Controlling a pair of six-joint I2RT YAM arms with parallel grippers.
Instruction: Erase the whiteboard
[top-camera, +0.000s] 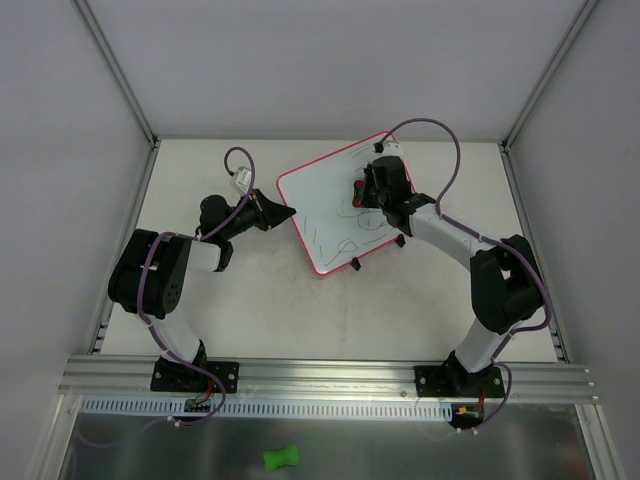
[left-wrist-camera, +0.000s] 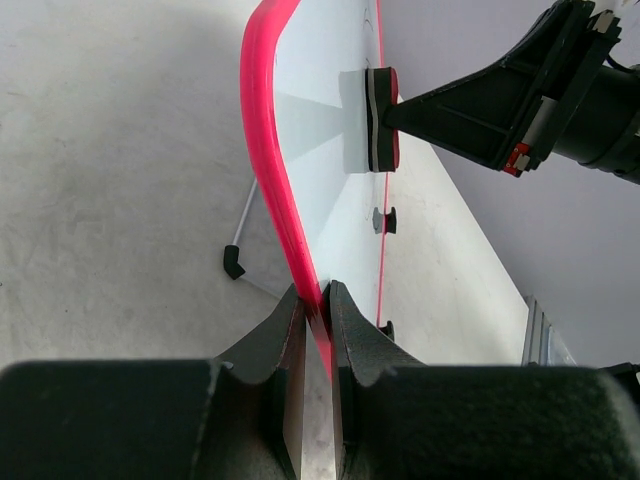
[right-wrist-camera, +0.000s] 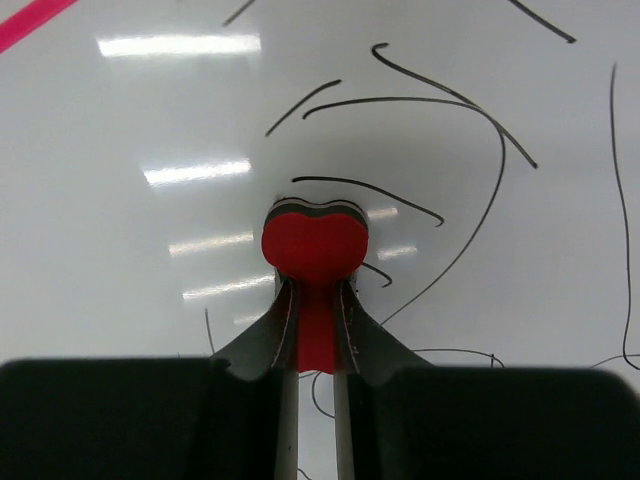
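Observation:
The whiteboard (top-camera: 330, 215) lies rotated on the table, white with a pink-red frame and dark scribbles (right-wrist-camera: 470, 130). My left gripper (top-camera: 288, 212) is shut on the board's left frame edge (left-wrist-camera: 262, 150); in the left wrist view the jaws pinch the pink rim (left-wrist-camera: 318, 312). My right gripper (top-camera: 365, 192) is shut on the red bone-shaped eraser (right-wrist-camera: 315, 248) and presses it onto the board's upper middle. The eraser also shows side-on in the left wrist view (left-wrist-camera: 381, 118). Two black clips (top-camera: 355, 264) sit on the board's near edge.
A green bone-shaped object (top-camera: 282, 458) lies below the mounting rail (top-camera: 320, 375) at the near edge. White enclosure walls (top-camera: 60, 150) surround the table. A thin metal leg with a black foot (left-wrist-camera: 234, 262) lies by the board in the left wrist view.

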